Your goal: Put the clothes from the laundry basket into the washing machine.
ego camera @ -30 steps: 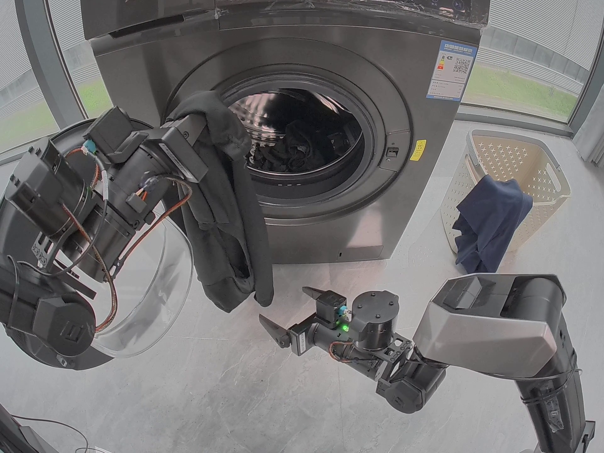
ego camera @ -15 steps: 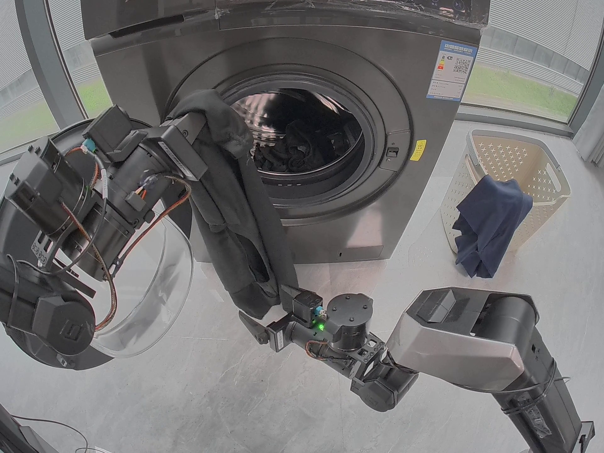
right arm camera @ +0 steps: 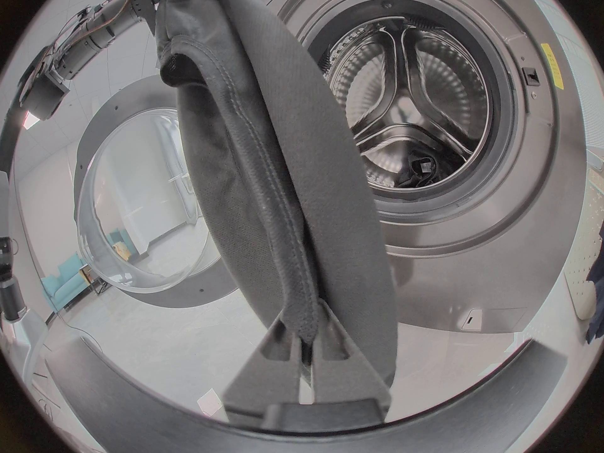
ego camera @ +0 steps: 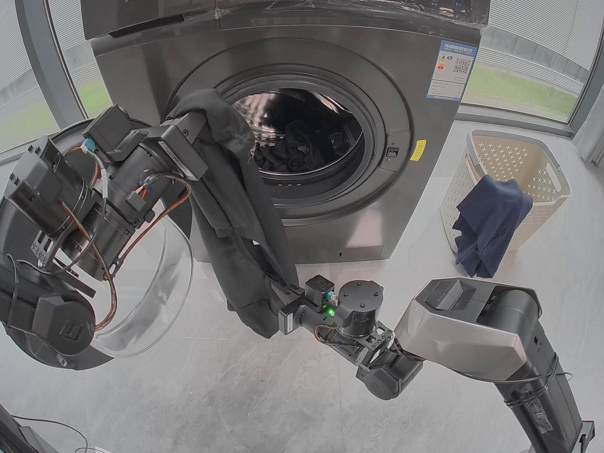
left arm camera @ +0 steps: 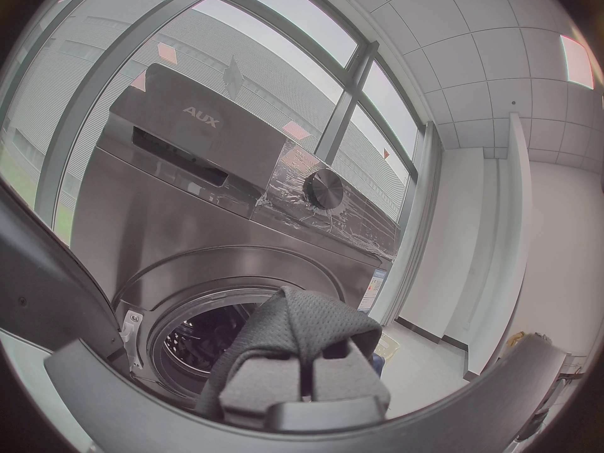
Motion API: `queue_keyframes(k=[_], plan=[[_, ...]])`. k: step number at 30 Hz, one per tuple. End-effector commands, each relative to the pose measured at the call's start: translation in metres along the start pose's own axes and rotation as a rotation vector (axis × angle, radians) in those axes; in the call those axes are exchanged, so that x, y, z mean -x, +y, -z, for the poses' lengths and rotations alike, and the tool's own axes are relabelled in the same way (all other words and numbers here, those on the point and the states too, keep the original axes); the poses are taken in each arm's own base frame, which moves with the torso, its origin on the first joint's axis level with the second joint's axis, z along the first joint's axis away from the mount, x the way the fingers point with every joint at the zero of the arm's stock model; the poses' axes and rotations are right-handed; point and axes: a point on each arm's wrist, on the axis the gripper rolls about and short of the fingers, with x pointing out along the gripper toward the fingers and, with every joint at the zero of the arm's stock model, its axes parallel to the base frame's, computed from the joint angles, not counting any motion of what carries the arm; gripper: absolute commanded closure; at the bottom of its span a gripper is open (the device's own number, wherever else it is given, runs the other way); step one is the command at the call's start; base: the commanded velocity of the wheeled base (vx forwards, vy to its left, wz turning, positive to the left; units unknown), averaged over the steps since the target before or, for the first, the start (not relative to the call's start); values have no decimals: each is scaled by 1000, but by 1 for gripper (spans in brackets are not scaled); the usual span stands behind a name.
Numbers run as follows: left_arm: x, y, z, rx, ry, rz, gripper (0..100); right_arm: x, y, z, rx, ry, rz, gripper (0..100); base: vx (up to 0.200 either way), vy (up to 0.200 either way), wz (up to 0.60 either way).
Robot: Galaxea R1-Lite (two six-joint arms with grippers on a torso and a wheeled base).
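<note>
Now the left gripper (left arm camera: 306, 367) is up beside the washing machine (ego camera: 384, 64), just off the left rim of the drum opening (ego camera: 371, 127), with its fingers pressed together on the top fold of a dark grey garment (ego camera: 236, 215). The garment drapes over that gripper and hangs down in a long band in front of the machine's lower left face. The right gripper (ego camera: 284, 314) is low, above the floor (ego camera: 251, 397), and is clamped on the garment's side edge, above its hanging bottom end, so the cloth runs taut on a slant between the two grippers. The round glass door (ego camera: 154, 284) stands swung open to the left. Inside the drum lies a small heap of dark clothes (ego camera: 296, 149). The laundry basket (ego camera: 535, 158) stands on the floor to the right of the machine, well apart from both grippers, with a navy cloth (ego camera: 491, 221) hanging over its near rim.
</note>
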Motion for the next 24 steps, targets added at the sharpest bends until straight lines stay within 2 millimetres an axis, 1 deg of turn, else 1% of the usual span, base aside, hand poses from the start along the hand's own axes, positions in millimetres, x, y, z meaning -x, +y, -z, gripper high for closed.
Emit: queue_keyframes(k=[1, 6, 10, 12, 13, 14, 15, 21, 23, 24], plan=[[0, 0, 0, 0, 0, 0, 100, 8, 3, -19, -1, -12, -3, 100, 0, 0, 0], [0, 0, 0, -1, -1, -2, 100, 20, 6, -35, -3, -11, -9, 100, 0, 0, 0], [0, 2, -1, -4, -3, -7, 100, 47, 10, -52, -3, 29, -16, 100, 0, 0, 0], [0, 3, 0, -5, -1, -10, 100, 61, 8, -67, -1, 26, -11, 100, 0, 0, 0], [0, 4, 1, -5, 2, -12, 100, 67, 6, -75, -1, 25, -5, 100, 0, 0, 0], [0, 4, 0, -6, 0, -13, 100, 75, 3, -86, 1, 15, 2, 100, 0, 0, 0], [0, 5, 0, -7, 0, -14, 100, 79, 2, -92, 1, 9, 8, 100, 0, 0, 0], [4, 21, -3, -36, -1, -61, 100, 121, -35, -156, 0, -92, 159, 100, 0, 0, 0], [6, 24, -4, -41, 1, -71, 100, 133, -43, -171, 1, -128, 200, 100, 0, 0, 0], [6, 24, -3, -41, 2, -73, 100, 136, -44, -173, -3, -135, 209, 100, 0, 0, 0]])
